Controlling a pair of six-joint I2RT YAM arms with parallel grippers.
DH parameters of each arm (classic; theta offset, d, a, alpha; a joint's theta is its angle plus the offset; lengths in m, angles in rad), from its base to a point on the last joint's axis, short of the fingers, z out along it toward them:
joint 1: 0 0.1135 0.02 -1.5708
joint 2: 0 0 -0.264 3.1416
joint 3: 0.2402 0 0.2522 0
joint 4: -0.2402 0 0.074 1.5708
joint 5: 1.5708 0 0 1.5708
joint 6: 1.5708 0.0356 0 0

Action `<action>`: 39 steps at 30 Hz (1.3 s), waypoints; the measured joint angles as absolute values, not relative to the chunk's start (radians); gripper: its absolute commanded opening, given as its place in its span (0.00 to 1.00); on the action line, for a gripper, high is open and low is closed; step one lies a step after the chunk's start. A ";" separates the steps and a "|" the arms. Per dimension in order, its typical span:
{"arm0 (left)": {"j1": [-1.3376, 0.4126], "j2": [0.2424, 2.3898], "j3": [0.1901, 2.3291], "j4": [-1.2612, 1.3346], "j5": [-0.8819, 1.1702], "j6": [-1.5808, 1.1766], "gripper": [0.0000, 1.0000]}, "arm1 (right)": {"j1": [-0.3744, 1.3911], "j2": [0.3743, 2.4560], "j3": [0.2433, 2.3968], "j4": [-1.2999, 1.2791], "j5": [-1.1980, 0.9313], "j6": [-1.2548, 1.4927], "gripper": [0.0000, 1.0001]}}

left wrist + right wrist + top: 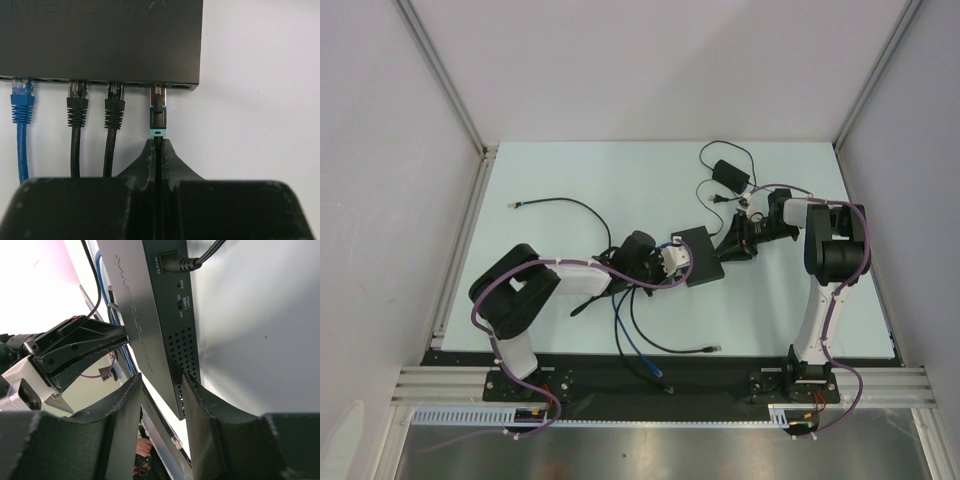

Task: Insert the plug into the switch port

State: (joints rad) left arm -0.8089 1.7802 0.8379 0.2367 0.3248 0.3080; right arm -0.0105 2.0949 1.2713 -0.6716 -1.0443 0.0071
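One pale, blue-white table (570, 170) fills the floor of a booth with plain white walls (620, 60) and grey metal corner posts (445, 75). A black rail runs along its near edge, where both arms are bolted.

The switch (698, 255) lies near the middle of the table, between the two grippers. A small adapter (730, 173) sits beyond it, well apart, and a loose black cable (570, 205) curls to the left.

On the switch's narrow end, "ON", "OFF" and "PWR" can be read beside a small slide; the print at the power socket is too small to tell. The raised lettering on the lid is cut off or too skewed to read.

Four ports along one edge are filled: a blue plug (22, 102), two black plugs (77, 107), and the plug (158, 117) with a teal band in the last port by the corner. How deep it sits cannot be told.

The left gripper (158, 150) is clenched on the cord (158, 141) just behind the plug. The right gripper (161, 379) has its parted fingers up against the switch's back side.
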 measured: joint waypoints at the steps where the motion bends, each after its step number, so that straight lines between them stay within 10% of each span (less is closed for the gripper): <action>1: -0.809 1.780 0.838 0.236 0.325 0.308 0.00 | -0.009 2.097 1.272 -0.671 -1.044 0.007 0.40; 23: -0.805 1.836 0.985 0.033 0.325 0.263 0.00 | 0.006 2.067 1.198 -0.571 -0.993 0.016 0.33; 39: -0.663 1.871 1.075 -0.025 0.392 0.450 0.10 | 0.029 2.104 1.309 -0.632 -1.003 0.033 0.47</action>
State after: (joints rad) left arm -0.6632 1.8706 1.0752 -0.0254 0.3920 0.4500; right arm 0.0288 2.1044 1.3087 -0.6319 -1.0027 0.0330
